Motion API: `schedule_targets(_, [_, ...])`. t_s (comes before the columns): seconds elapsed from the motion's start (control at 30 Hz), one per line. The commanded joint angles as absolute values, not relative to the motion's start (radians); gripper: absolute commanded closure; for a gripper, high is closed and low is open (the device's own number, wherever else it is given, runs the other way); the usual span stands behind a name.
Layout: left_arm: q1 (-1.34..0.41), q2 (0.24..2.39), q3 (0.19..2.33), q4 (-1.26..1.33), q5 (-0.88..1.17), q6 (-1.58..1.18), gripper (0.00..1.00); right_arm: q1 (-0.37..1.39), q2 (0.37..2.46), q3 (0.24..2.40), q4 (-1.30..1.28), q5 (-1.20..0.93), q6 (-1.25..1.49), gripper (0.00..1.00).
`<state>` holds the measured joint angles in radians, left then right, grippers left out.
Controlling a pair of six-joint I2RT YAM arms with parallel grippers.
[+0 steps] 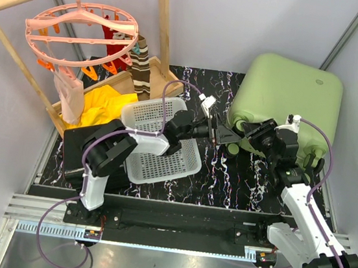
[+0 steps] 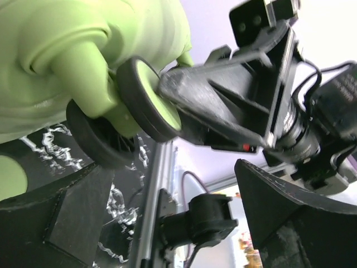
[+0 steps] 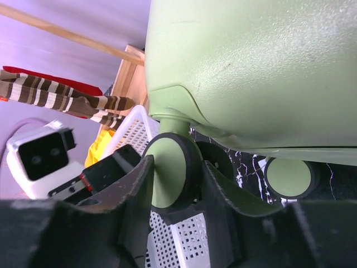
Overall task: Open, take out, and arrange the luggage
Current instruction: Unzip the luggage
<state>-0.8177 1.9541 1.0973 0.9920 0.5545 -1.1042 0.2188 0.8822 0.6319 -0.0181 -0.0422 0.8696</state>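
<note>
Luggage (image 1: 288, 95), light green and closed, lies at the far right of the table with its broad shell up and its wheels turned toward the near edge.

Nearest, the two arm bases sit at the table's edge. The left arm reaches over a white basket (image 1: 162, 164) on the black marbled mat (image 1: 232, 180). The right arm leans in from the near right corner.

Both claws meet at the case's near left corner. The right gripper (image 3: 177, 167) is narrowed around one wheel (image 3: 170, 173), a finger (image 3: 131, 212) lying against each face of it. The left wrist view shows one of those fingers pressed flat on the wheel's green hub. The left gripper (image 2: 170, 167) stands wide, holding nothing. Its fingers (image 2: 61, 218) are well apart, just short of that same wheel and facing the other claw.

A second wheel (image 3: 287, 177) rests on the mat just beside the gripped one, under the shell's edge.

Farther back on the left, a yellow cloth (image 1: 107, 109) lies at the foot of a wooden rack (image 1: 161, 21). A striped cloth (image 1: 140, 60) hangs on the rack, and a pink peg hanger (image 1: 81, 27) hangs from its top bar.
</note>
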Motion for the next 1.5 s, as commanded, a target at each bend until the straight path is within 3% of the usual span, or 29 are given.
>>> schedule_targets(0.0, [-0.819,1.806,1.092,1.076,0.543,-0.931,0.07,0.215,0.884,0.635,0.064,-0.02,0.871,0.6])
schedule_targets(0.13, [-0.825,1.732,1.056,0.921,0.494,-0.774,0.08,0.21,0.894,0.637,0.083,-0.015,0.87,0.64])
schedule_targets(0.37, [-0.911,1.654,1.042,0.605,0.136,-0.447,0.13,0.204,0.913,0.618,0.14,-0.011,0.893,0.75])
schedule_targets(0.63, [-0.949,1.687,0.976,0.623,-0.142,-0.38,0.28,0.196,0.911,0.617,0.161,-0.005,0.9,0.81])
schedule_targets(0.97, [-0.965,1.836,1.049,0.684,-0.156,-0.341,0.45,0.19,0.899,0.6,0.172,-0.006,0.916,0.82])
schedule_targets(1.3, [-0.965,1.957,1.179,0.687,-0.169,-0.321,0.45,0.187,0.882,0.589,0.178,-0.009,0.927,0.82])
schedule_targets(1.47, [-0.963,2.002,1.226,0.669,-0.173,-0.314,0.51,0.186,0.884,0.586,0.184,-0.014,0.931,0.82])
